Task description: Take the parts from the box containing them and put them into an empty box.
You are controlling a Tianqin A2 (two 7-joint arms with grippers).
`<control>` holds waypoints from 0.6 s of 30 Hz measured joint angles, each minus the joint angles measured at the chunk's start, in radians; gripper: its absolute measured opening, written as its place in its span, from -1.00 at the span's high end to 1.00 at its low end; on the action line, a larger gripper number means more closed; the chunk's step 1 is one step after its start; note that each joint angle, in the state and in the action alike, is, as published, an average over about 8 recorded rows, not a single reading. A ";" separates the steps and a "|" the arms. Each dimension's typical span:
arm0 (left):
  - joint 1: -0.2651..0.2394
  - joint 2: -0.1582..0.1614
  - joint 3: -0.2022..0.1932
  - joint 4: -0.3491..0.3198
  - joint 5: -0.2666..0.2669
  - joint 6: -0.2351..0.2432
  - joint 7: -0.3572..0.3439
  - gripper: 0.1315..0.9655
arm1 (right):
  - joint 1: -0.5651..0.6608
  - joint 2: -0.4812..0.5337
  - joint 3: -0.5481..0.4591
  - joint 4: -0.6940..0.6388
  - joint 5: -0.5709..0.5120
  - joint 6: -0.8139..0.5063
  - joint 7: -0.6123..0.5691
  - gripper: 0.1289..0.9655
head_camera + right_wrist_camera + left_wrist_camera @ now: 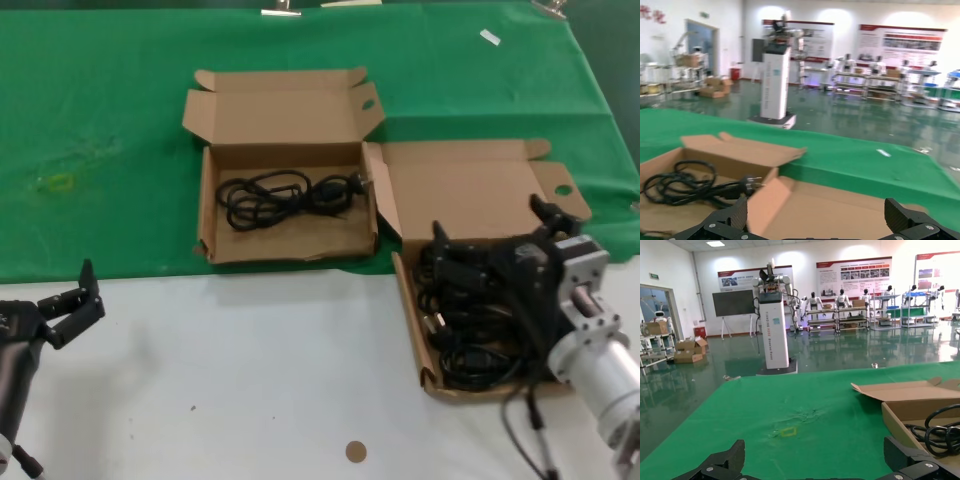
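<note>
The box containing the parts point(408, 300) lies at the right and is full of black coiled cables point(470, 340). My right gripper point(490, 222) hovers just above those cables, open, with nothing between its fingers. In the right wrist view that gripper point(817, 216) faces the box's raised lid point(840, 205). The other box point(290, 247), at centre and with a straight front edge, holds one cable bundle point(285, 197), which also shows as the cable bundle point(687, 186). My left gripper point(88, 296) is parked open at the lower left over the white table, and the left wrist view shows this gripper point(815, 460) facing green cloth.
A green cloth point(100, 120) covers the far half and white tabletop point(250, 370) the near half. A small brown disc point(355, 451) lies near the front edge, and a white tag point(489, 37) at the back right. Both box lids stand open toward the back.
</note>
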 joint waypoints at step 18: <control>0.000 0.000 0.000 0.000 0.000 0.000 0.000 -1.00 | -0.044 0.009 0.018 0.044 0.012 0.026 0.016 -1.00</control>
